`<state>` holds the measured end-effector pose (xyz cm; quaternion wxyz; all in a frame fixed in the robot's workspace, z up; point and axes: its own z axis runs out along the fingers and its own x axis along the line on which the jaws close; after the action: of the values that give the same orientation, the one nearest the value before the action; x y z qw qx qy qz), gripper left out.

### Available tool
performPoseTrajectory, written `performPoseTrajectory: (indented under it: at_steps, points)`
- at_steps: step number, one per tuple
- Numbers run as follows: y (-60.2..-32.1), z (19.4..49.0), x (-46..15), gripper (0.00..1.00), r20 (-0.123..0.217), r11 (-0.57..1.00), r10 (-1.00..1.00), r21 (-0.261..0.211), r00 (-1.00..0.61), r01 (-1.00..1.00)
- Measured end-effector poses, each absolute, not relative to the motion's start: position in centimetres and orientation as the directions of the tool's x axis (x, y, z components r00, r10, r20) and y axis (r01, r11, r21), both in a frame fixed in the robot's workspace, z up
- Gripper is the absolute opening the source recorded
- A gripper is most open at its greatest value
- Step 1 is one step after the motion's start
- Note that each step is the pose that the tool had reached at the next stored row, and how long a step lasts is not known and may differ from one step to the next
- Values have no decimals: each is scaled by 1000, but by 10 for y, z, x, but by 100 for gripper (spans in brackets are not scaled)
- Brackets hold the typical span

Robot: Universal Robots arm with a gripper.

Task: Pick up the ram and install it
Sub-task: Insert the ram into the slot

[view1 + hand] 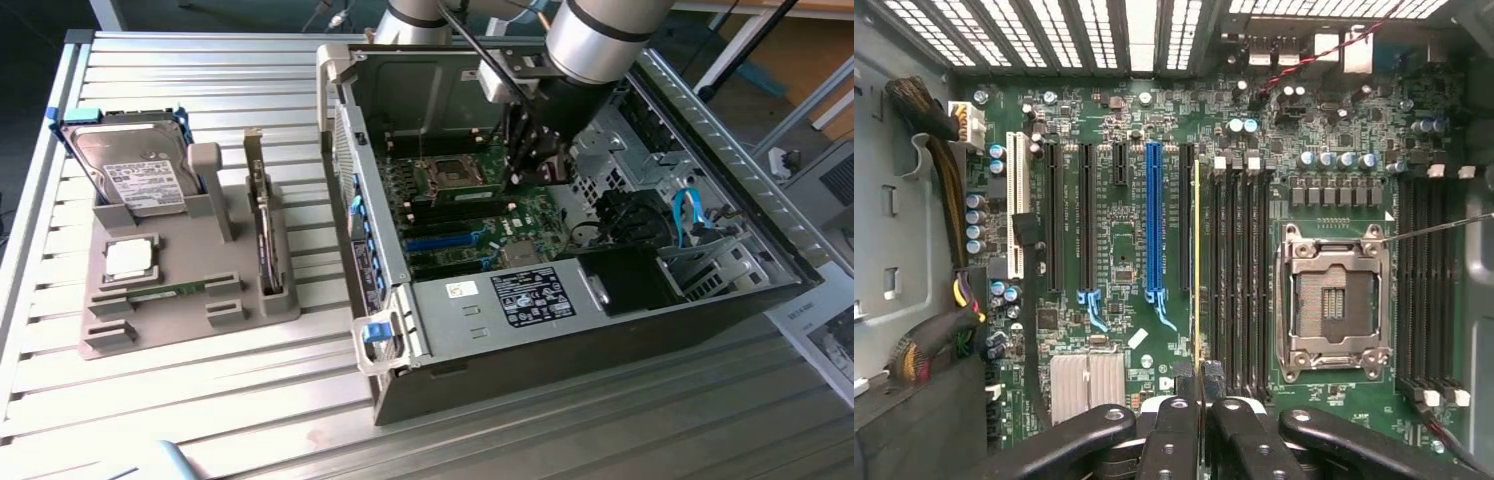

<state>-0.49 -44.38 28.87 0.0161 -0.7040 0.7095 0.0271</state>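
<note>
Currently: computer case (441, 300) lies open on the slatted table (200, 400). It holds the motherboard (1114, 250) with a blue slot (1153, 220), a bank of black memory slots (1239, 270) and a processor socket (1329, 300) with its contact field exposed.

On the exterior view's left, apart from the case, sits the grey fixture tray (147, 335). Its pockets hold the hard drive (134, 170) at the far end, the square processor chip (130, 258) nearer, a green strip (174, 291) lying flat in a front groove, and a dark thin card (267, 250) standing on edge.

Gripper (1199, 400) is down inside the case (534, 165), jaws clenched on the ram (1197, 260).

Ram orientation: seen edge-on in the wrist view as a thin yellow-green line. Long axis runs parallel to the blue slot and the memory slots. It sits between the black expansion slot and the first memory slot, just beside the latter.

It does not touch the board but hangs above it.
</note>
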Motion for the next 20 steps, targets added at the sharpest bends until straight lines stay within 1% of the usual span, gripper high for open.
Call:
performPoseTrajectory:
  at_steps: [4, 20]
  points:
    - [-444, 277, -5, 12, -50, 8, -999, 16, -8, -1000]
    - [-441, 275, -5, 12, -49, 8, -999, 14, -8, -1000]
